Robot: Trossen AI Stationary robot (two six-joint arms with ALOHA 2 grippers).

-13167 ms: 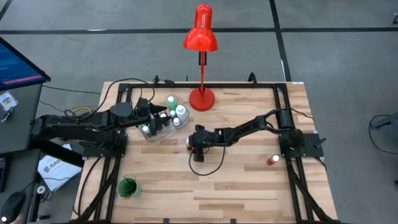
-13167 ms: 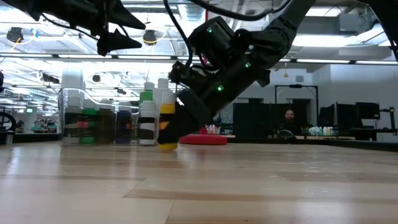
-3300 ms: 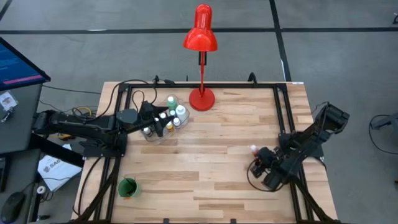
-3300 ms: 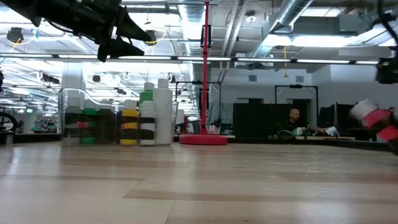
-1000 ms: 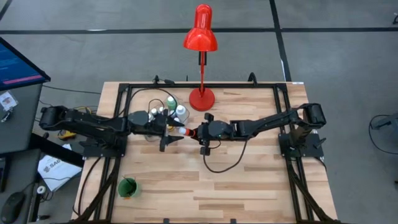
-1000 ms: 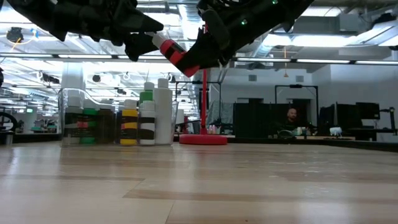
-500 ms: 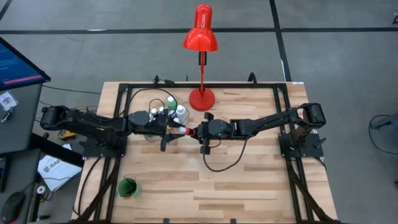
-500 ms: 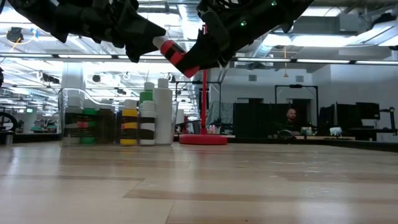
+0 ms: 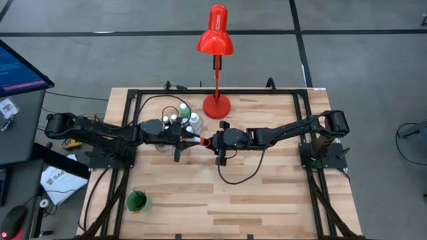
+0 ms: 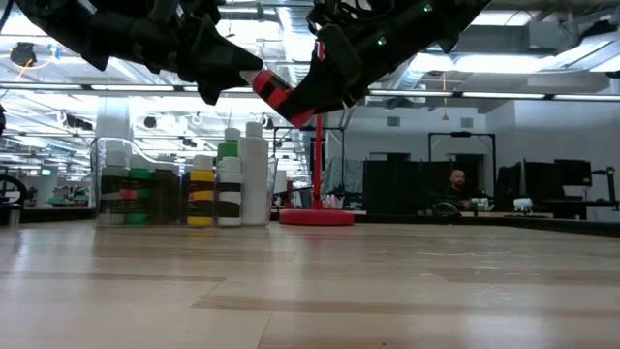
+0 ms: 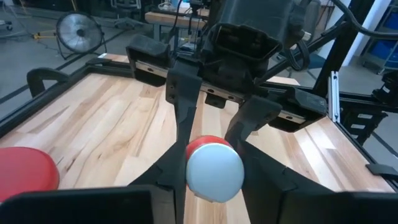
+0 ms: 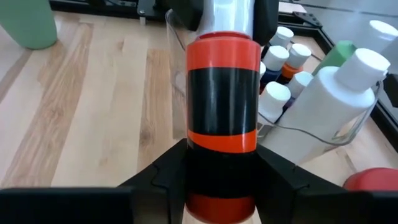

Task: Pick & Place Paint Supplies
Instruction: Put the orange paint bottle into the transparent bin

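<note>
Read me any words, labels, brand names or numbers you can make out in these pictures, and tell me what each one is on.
None can be read.
Red paint bottle: plain black and red bands, no lettering showing.
Bottles in the clear container: dark bands, no text legible.
Papers beside the table: print too small to read.

A tall red desk lamp (image 9: 215, 40) stands at the far edge of the wooden table (image 9: 267, 200). A small green cup (image 9: 137, 200) stands near its front left corner.

Your wooden table (image 9: 267, 193) carried the red lamp (image 9: 216, 105) at twelve o'clock, a clear bottle-filled container (image 9: 175, 137) at ten, a green cup (image 9: 137, 200) at seven.
</note>
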